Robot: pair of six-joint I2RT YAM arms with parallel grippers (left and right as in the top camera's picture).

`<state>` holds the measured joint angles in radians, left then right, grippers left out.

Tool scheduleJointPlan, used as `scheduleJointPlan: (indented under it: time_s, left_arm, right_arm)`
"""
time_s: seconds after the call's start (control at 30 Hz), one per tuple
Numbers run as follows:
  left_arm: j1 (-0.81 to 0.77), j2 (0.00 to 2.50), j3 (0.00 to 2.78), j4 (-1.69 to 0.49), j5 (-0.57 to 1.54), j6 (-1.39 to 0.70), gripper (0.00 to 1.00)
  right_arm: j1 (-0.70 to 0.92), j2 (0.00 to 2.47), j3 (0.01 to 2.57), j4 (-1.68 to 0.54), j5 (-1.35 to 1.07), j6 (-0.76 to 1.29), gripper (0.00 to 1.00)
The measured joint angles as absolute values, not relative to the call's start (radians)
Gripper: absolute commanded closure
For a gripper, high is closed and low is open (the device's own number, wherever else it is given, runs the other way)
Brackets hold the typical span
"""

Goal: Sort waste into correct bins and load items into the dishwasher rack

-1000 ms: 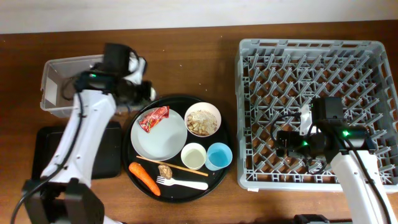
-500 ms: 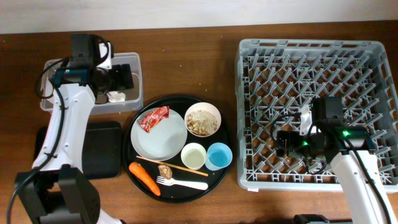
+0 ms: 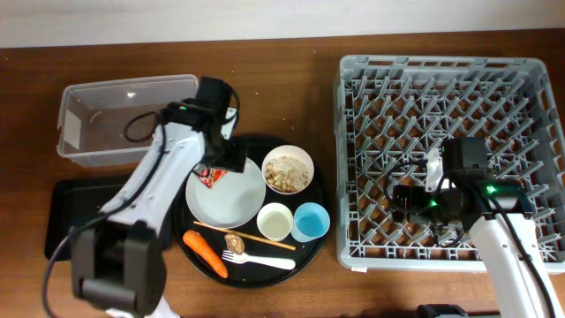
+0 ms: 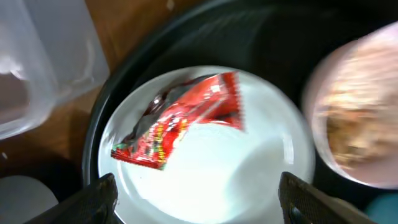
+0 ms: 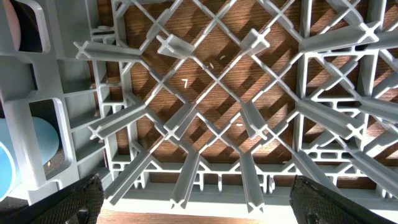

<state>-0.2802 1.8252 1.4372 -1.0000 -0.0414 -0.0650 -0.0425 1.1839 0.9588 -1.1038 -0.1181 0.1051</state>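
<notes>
red wrapper (image 4: pixel 180 118): looks light, crinkly, likely slippery
hold: pinch its bunched middle, clear of the plate (image 4: pixel 255 168)
left gripper (image 4: pixel 198 194): jaws wide, empty
right gripper (image 5: pixel 193 200): jaws wide, empty

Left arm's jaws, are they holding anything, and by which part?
Nothing is held: they stand open above the red crumpled wrapper lying on the white round plate.

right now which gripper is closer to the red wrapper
Left. The left gripper hovers directly over the red wrapper on the white plate, jaws open. The right gripper is far off, over the dishwasher rack.
</notes>
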Motion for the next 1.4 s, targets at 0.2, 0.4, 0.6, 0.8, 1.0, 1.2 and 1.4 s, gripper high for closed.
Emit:
scheduleJointPlan:
  time_s: [0.2,0.4,0.6,0.8,1.0,1.2,1.4]
  left_arm:
    - [-0.281,1.937,1.432,-0.934,-0.133,-0.063,0.31]
    - [-0.281,1.992,1.432,-0.942,-0.147,-0.055,1.00]
    - [-0.281,1.987,1.451,-1.055,-0.150,-0.048,1.00]
    - [-0.270,1.841,1.560,-1.113,-0.157,-0.048,1.00]
    - [-0.093,1.678,1.613,-0.914,-0.170,-0.049,0.95]
    - [0.048,1.748,1.612,-0.865,-0.156,-0.053,0.02]
    - [0.062,1.761,1.607,-0.911,-0.022,-0.060,0.05]
  right_arm:
    - [-0.043,1.184,0.959,-1.104,-0.118,0.105,0.02]
    - [-0.043,1.184,0.959,-1.104,-0.118,0.104,0.01]
    - [-0.043,1.184,0.959,-1.103,-0.118,0.106,0.02]
    - [-0.043,1.184,0.959,-1.104,-0.118,0.105,0.02]
    - [-0.043,1.184,0.959,-1.104,-0.118,0.105,0.02]
    - [-0.043,1.184,0.959,-1.110,-0.118,0.106,0.02]
    - [-0.043,1.184,0.959,-1.111,-0.118,0.106,0.02]
